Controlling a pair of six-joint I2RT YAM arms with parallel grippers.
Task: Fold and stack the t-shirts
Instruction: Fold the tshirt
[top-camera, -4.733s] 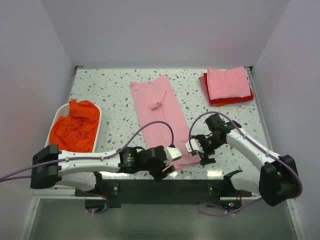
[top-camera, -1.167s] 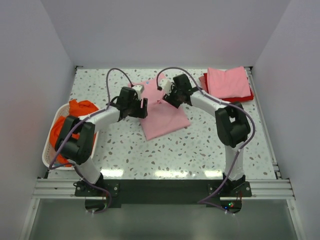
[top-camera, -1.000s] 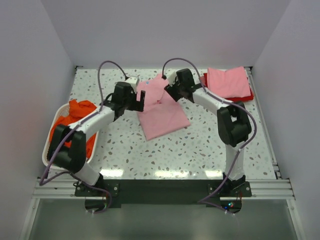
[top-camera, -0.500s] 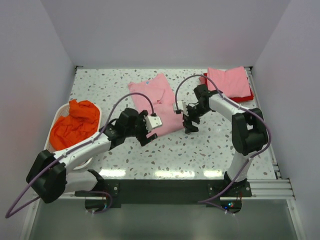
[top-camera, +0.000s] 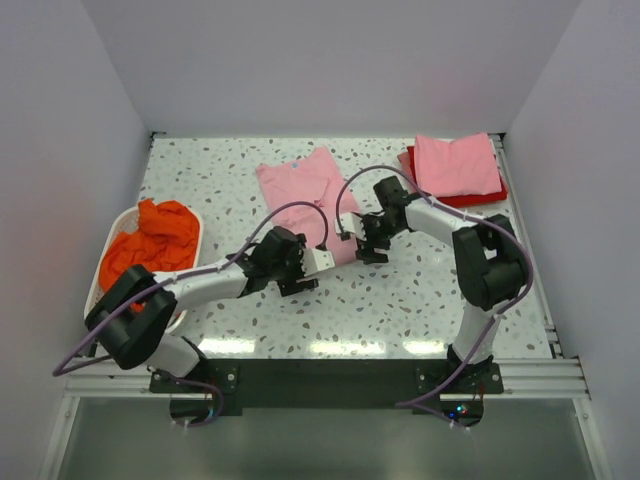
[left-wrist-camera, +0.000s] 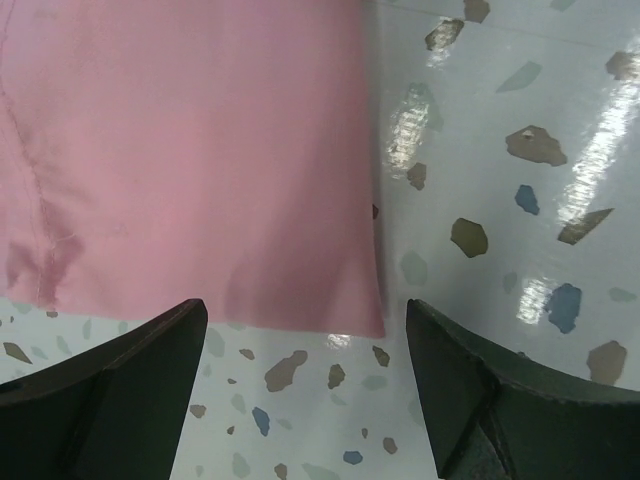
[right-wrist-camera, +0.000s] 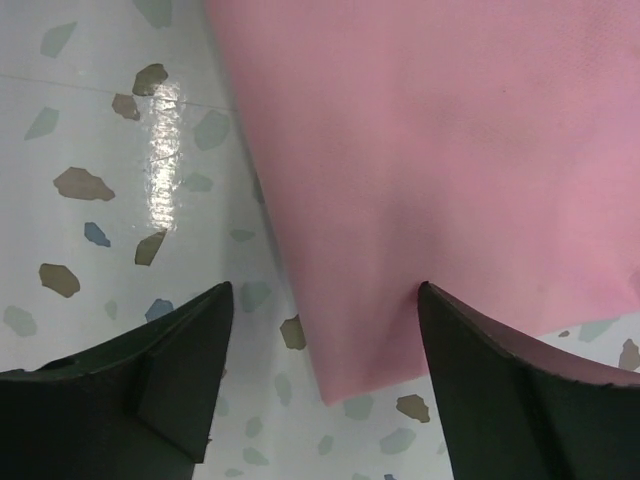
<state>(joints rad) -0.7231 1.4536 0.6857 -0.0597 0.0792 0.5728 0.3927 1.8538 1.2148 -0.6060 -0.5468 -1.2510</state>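
A light pink t-shirt (top-camera: 300, 195), folded over, lies flat mid-table. My left gripper (top-camera: 312, 266) is open and empty at its near left corner; in the left wrist view the gripper (left-wrist-camera: 305, 350) spans the pink cloth (left-wrist-camera: 190, 150) edge. My right gripper (top-camera: 358, 242) is open and empty at the near right corner; in the right wrist view the gripper (right-wrist-camera: 325, 340) has the pink corner (right-wrist-camera: 430, 200) between its fingers. A folded pink t-shirt (top-camera: 455, 165) lies on a folded red one (top-camera: 470, 198) at the back right. An orange t-shirt (top-camera: 150, 255) sits crumpled in the basket.
A white slotted laundry basket (top-camera: 197, 228) stands at the table's left edge. Grey walls close in the speckled table (top-camera: 400, 300) on three sides. Purple cables loop above both arms near the pink shirt.
Both grippers carried the long shirt's near end partway to the far end and let go. They have since come back to its new near corners, the left one moving right in the last half second.
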